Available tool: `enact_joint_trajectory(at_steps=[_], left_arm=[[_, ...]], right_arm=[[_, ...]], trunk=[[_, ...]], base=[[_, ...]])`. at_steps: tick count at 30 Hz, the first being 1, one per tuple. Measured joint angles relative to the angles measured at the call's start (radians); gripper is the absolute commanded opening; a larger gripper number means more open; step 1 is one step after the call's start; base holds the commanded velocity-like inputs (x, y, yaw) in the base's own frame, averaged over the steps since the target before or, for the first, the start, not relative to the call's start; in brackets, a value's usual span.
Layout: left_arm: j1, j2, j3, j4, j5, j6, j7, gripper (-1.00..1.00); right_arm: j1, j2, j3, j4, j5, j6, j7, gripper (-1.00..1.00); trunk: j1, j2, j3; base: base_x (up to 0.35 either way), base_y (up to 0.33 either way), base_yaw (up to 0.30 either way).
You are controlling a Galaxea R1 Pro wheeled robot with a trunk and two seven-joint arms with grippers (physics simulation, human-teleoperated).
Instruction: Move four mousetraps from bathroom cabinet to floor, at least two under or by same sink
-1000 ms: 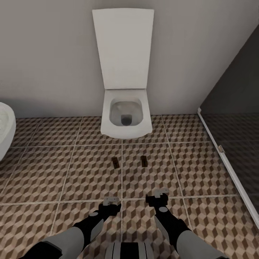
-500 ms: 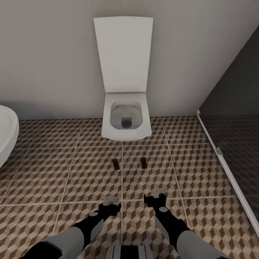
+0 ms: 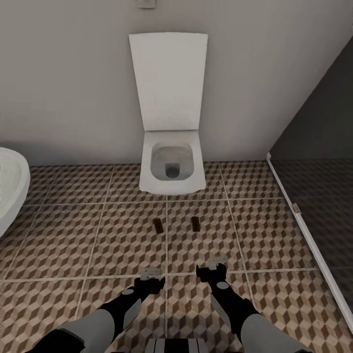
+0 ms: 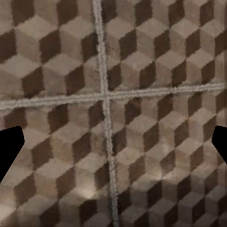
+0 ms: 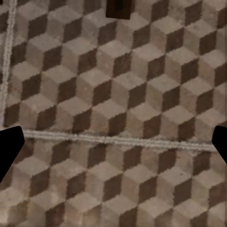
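Observation:
Two mousetraps lie flat on the bathroom floor (image 3: pixel 117 235) in front of the toilet, one to the left (image 3: pixel 158 225) and one to the right (image 3: pixel 195 223), about a gripper's width apart. My left gripper (image 3: pixel 152 272) and right gripper (image 3: pixel 214 265) hover low over the tiles just short of them, both open and empty. In the left wrist view the left gripper (image 4: pixel 113 149) has bare patterned tile between its fingertips. In the right wrist view, ahead of the right gripper (image 5: pixel 113 146), the end of one mousetrap (image 5: pixel 118 8) pokes in at the picture's edge. The cabinet and the sink are out of view.
A white square toilet (image 3: pixel 171 169) with its lid up hangs on the grey wall straight ahead. A white rounded fixture (image 3: pixel 10 191) stands at the far left. A dark glass partition with a white floor rail (image 3: pixel 314 245) runs along the right.
The whole head view has shifted: toilet and traps sit slightly lower and smaller, so the camera moved back or up. Both grippers keep their place and stay open.

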Motion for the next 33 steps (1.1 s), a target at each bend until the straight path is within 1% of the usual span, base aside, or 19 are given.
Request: enact_joint_trajectory(at_steps=[18,22,23,25,27,30,33], left_arm=[[0.0,0.0,0.0,0.0,0.0,0.0,0.0,1.0],[0.0,0.001,0.0,0.0,0.0,0.0,0.0,1.0],[0.0,0.001,0.0,0.001,0.0,-0.001,0.0,1.0],[0.0,0.003,0.0,0.001,0.0,-0.001,0.0,1.0],[0.0,0.007,0.0,0.002,0.0,-0.001,0.0,1.0],[0.0,0.015,0.0,0.013,0.0,-0.001,0.0,1.0],[0.0,0.021,0.0,0.025,0.0,-0.001,0.0,1.0]], right_arm=[[0.0,-0.001,0.0,0.0,0.001,0.0,0.001,1.0],[0.0,-0.007,0.0,0.001,0.001,0.0,0.001,1.0],[0.0,-0.01,0.0,0.001,0.001,0.0,0.001,1.0],[0.0,-0.023,0.0,0.001,0.0,-0.001,0.002,1.0],[0.0,-0.048,0.0,0.002,-0.003,-0.001,0.006,1.0],[0.0,-0.068,0.0,0.005,-0.006,-0.001,0.018,1.0],[0.0,-0.078,0.0,0.01,-0.006,-0.001,0.039,1.0]], trunk=[[-0.069,0.126,0.056],[-0.084,0.154,0.069],[-0.088,0.161,0.072],[-0.088,0.161,0.072],[-0.088,0.161,0.072],[-0.088,0.161,0.072],[-0.088,0.161,0.072]], base=[[0.0,0.0,0.0],[0.0,0.0,0.0],[0.0,0.0,0.0],[0.0,0.0,0.0],[0.0,0.0,0.0],[0.0,0.0,0.0],[0.0,0.0,0.0]])
